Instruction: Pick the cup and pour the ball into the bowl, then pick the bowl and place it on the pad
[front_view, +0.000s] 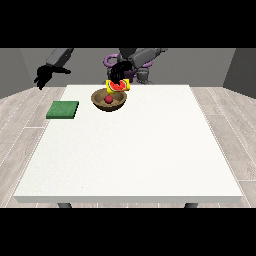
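Note:
A brown bowl (109, 99) stands on the white table (135, 145) near its far edge, with a red ball (108, 99) lying inside it. Just above the bowl's far right rim hangs a yellow cup (119, 86) with a red watermelon-slice print on its outside, tipped on its side. The hand at the view's right (119, 71) reaches in from above and is curled round the cup. The hand at the view's left (42, 78) hangs in the air beyond the table's left far corner, holding nothing, its fingers drooping loosely. A green pad (63, 109) lies flat at the table's left edge.
The robot's body (135, 62) stands behind the table's far edge. The pad lies to the left of the bowl, with a short gap of bare table between them. The table's white surface stretches from the bowl towards the camera.

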